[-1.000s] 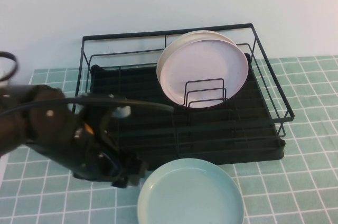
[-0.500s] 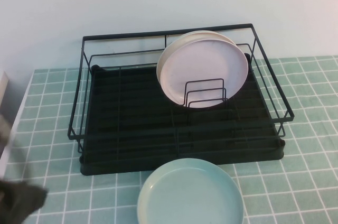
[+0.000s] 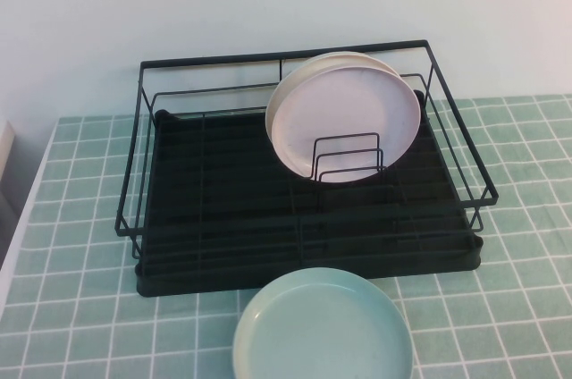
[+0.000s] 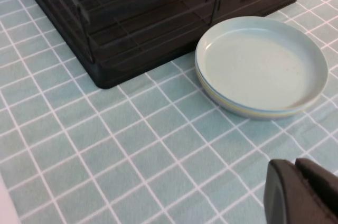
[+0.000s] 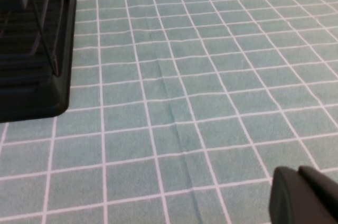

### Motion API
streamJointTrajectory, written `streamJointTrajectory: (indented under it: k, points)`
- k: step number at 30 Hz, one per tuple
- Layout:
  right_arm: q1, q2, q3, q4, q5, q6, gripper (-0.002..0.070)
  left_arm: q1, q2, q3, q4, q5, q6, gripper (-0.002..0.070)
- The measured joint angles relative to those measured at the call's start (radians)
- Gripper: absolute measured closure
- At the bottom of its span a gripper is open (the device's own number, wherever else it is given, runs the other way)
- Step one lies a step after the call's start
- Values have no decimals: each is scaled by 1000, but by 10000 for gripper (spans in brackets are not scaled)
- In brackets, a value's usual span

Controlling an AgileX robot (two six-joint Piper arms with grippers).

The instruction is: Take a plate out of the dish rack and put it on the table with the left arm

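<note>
While both arms sit out of the high view, the table (image 3: 80,307) of small pale-green tiles carries everything else. On it stands the dish rack (image 3: 304,245), a black wire frame over a ribbed black tray, with a pale pink plate (image 3: 344,115) upright on edge against its small wire dividers and a second plate's rim showing just behind.

Just beside the rack's near edge, the mint-green plate (image 3: 322,330) lies flat on the tiles, right way up and outside the rack; the left wrist view shows it (image 4: 261,65) free of any grip, with bare tiles between it and the left gripper (image 4: 303,192).

That left gripper shows only as dark fingertips, pressed together with nothing between them; the plate lies ahead of the jaws, the rack's corner farther ahead. The right gripper (image 5: 303,197) hangs over bare tiles well off the rack's end, its dark tips together too, as far as the view shows, pinching nothing.
</note>
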Motion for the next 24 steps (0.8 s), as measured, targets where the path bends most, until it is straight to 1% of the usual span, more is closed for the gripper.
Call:
streamJointTrajectory:
  k: [3,19,24]
  points:
    - [0,0,0,0,0,0,678,0,-49,0,-2,49,0,676]
    - [0,0,0,0,0,0,678,0,-53,17,0,49,18,677]
    - [0,0,0,0,0,0,678,0,-53,56,56,49,27,677]
